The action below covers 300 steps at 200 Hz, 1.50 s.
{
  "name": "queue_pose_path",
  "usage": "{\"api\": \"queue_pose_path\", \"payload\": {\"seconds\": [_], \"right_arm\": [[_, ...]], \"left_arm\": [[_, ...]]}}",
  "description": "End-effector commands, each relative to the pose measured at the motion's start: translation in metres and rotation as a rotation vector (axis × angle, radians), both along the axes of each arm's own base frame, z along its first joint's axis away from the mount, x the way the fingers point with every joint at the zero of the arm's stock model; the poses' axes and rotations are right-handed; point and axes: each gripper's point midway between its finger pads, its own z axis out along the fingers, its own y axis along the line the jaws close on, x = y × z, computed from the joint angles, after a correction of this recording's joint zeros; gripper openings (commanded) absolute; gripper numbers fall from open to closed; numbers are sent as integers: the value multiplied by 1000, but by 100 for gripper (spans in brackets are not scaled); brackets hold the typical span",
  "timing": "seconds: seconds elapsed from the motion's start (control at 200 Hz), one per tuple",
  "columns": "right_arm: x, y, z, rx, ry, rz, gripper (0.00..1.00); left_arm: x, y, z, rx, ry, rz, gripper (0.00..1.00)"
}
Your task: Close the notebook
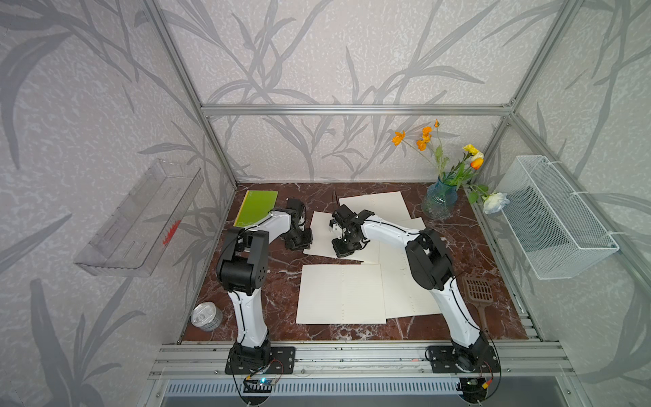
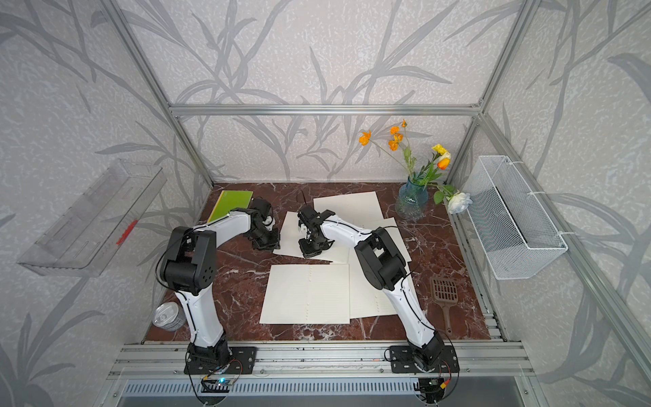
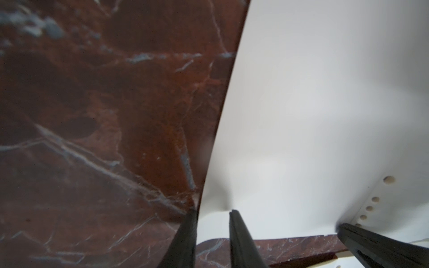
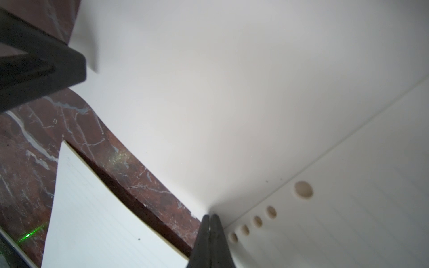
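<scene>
Red marble table (image 1: 267, 282), strewn with open notebooks. Item: far notebook (image 1: 322, 232), spine running away from the robot, lying between both arms; left gripper (image 3: 212, 214) narrowed, closing around its curled left page edge. Right gripper (image 4: 210, 219) fully closed, tips pressing beside the spine holes (image 4: 257, 220).

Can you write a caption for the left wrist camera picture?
Left gripper closing around the lifted edge of a white notebook page above the red marble table.
</scene>
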Motion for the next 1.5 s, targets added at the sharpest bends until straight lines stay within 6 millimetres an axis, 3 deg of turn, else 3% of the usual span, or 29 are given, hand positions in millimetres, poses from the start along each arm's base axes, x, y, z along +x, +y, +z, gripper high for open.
{"api": "queue_pose_path", "payload": {"seconds": [0.0,0.485,0.75,0.82,0.985,1.17,1.494], "right_arm": [[-27,-28,-49,-154,108,1,0],[-28,-27,-48,-151,105,2,0],[-25,-25,-43,-146,91,4,0],[-22,-23,-35,-138,77,4,0],[-14,-14,-10,-87,37,5,19],[-7,-8,25,-37,-17,0,23],[6,-34,46,-18,-46,-67,26]], "left_arm": [[-17,-21,7,-87,40,-30,20],[-17,-25,16,-112,26,-41,0],[-19,-24,17,-105,28,-44,0],[-19,-22,17,-99,29,-44,0],[-21,-21,17,-88,31,-47,0],[-20,-20,18,-84,24,-47,0],[-20,-22,28,-98,3,-49,0]]}}
